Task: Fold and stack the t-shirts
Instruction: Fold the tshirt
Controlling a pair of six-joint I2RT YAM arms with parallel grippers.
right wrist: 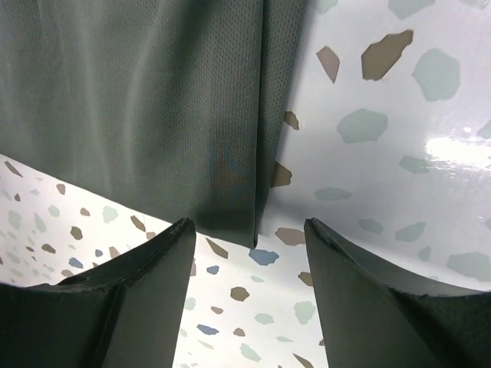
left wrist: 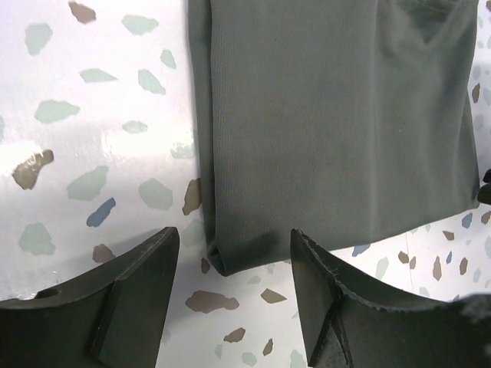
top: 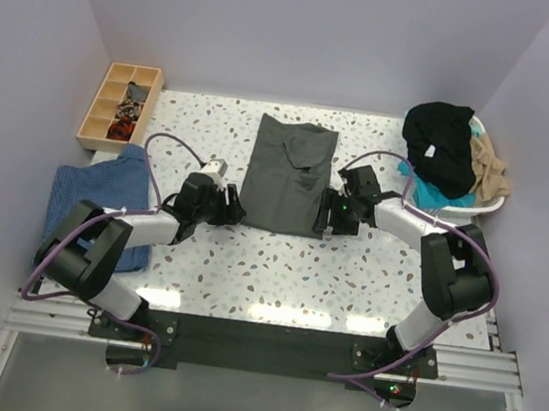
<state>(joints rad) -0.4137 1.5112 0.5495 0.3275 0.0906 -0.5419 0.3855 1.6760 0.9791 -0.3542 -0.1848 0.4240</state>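
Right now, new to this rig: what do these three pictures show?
Two robot arms bolted to a speckled table. The overhead picture looks down from behind them; the other two come from cameras on each wrist. A dark grey t-shirt, folded lengthwise, lies mid-table. The left end effector and right end effector stand open at its near corners, holding nothing. Right: a white basket of black, tan and teal clothes. Left: a blue cloth and a wooden compartment tray.

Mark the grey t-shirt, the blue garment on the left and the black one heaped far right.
grey t-shirt [top: 289, 172]: top external view, centre of the folded cloth.
blue garment [top: 106, 190]: top external view, middle of its upper surface.
black garment [top: 443, 141]: top external view, middle of the crumpled cloth.
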